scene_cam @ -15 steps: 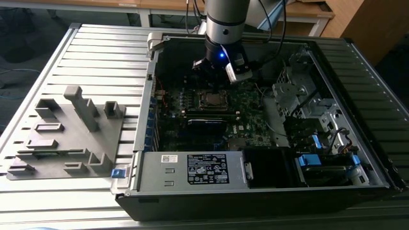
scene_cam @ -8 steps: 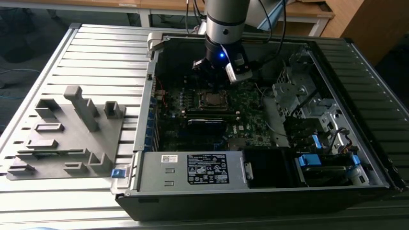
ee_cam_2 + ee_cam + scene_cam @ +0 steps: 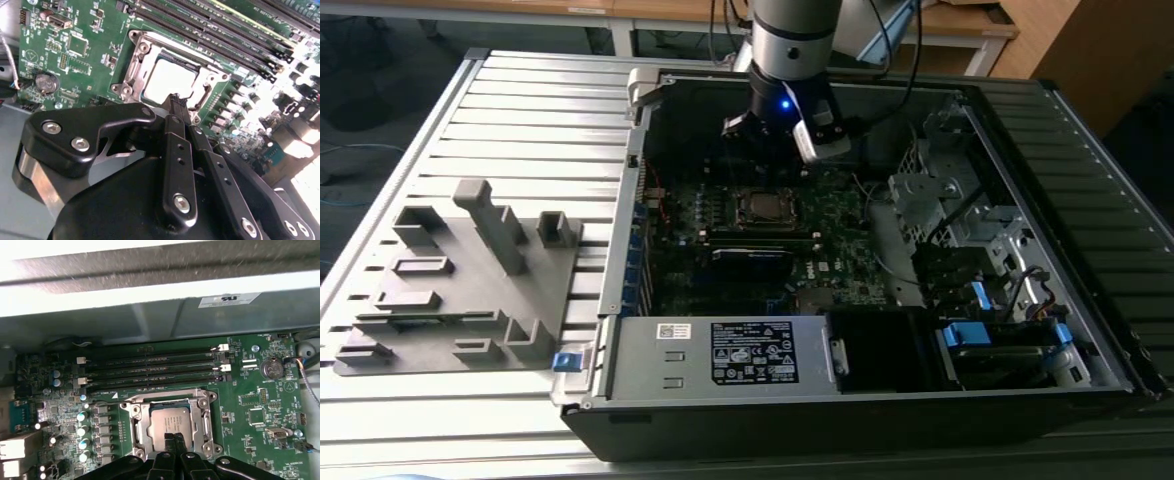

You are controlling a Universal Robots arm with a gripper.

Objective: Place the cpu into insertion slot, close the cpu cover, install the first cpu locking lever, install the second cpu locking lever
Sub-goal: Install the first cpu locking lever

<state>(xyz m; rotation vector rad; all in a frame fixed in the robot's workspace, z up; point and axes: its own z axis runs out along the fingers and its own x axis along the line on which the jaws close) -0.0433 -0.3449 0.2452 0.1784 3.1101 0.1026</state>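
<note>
The cpu (image 3: pixel 170 424) lies flat in the insertion slot (image 3: pixel 141 426) on the green board, its silver-grey top showing in both wrist views (image 3: pixel 169 80). The cpu cover (image 3: pixel 199 405) is a silver frame lying down around the chip (image 3: pixel 145 47), which shows through its cut-out. My gripper (image 3: pixel 174 438) hovers just over the near edge of the chip, its two black fingers pressed together with nothing between them (image 3: pixel 176 101). In the exterior view the gripper (image 3: pixel 771 160) hangs inside the open computer case, just behind the socket (image 3: pixel 761 205). I cannot make out the locking levers.
Long black memory slots (image 3: pixel 150 371) run beside the socket. A coin battery (image 3: pixel 272 368) sits on the board. The case wall (image 3: pixel 640 180), a drive cage (image 3: pixel 934 200) and a power supply (image 3: pixel 720 355) ring the board. A grey fixture block (image 3: pixel 460 280) lies on the slatted table.
</note>
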